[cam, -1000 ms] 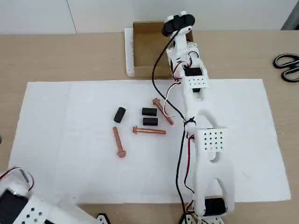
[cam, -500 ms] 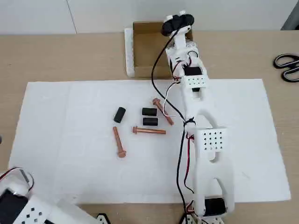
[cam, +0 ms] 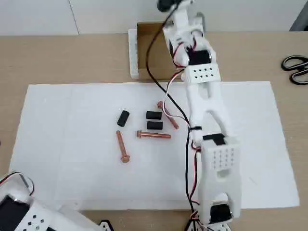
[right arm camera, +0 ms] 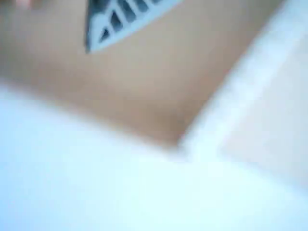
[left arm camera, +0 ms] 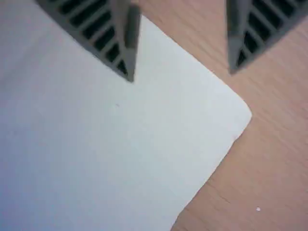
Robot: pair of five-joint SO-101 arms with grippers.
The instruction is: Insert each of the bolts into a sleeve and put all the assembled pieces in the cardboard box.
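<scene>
Three copper bolts lie on the white sheet in the high view: one (cam: 122,146) at the left, one (cam: 154,134) in the middle, one (cam: 168,114) partly under the right arm's cable. Three black sleeves (cam: 123,118), (cam: 154,115), (cam: 154,125) lie loose beside them. The cardboard box (cam: 147,48) stands at the back. My right gripper (cam: 172,5) hovers over the box's far side, at the picture's top edge. My left gripper (left arm camera: 180,74) is open with nothing in it, over a corner of the sheet near the table's front left.
The white sheet (cam: 72,144) covers the middle of the wooden table. A white foam strip (cam: 133,53) lies against the box's left side. Black scissors (cam: 296,67) rest at the far right. The right arm's cables hang near the rightmost bolt.
The right arm has stretched farther back over the box, so its gripper now sits at the top edge. Bolts, sleeves and the left arm are unchanged.
</scene>
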